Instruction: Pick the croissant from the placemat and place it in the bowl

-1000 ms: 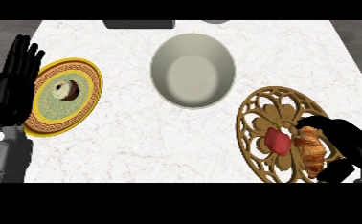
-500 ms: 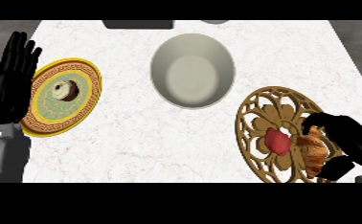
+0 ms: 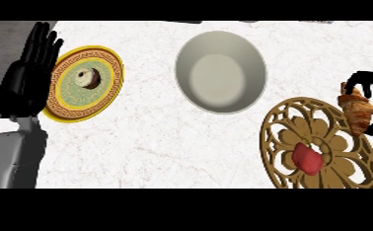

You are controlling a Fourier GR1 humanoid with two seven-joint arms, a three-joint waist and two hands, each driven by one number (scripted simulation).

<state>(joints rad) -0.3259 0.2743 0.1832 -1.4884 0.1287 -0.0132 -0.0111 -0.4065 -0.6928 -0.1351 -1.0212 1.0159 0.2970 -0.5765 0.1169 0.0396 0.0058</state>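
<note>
Golden-brown croissant (image 3: 354, 112) sits at the view's right edge, over the upper-right rim of the placemat (image 3: 315, 137). Our right hand (image 3: 362, 81) is right above it, fingers curled round its upper end, though only part of the hand shows. We can't tell if the pastry is fully clear of the mat.

Step, as we read it: grasp made, lift/carry phase, approx. midway through the task. The bowl (image 3: 220, 72) is up and to the left on the worktop (image 3: 160, 146), near the mat but apart from it, w/ nothing in it.

Next move needs a carry further up and to the right, away from the bowl. A red item (image 3: 308, 158) on the mat is out of that path.

Our left hand (image 3: 29, 77) rests at the left edge, fingers straight and up, beside a plate (image 3: 65, 101).
</note>
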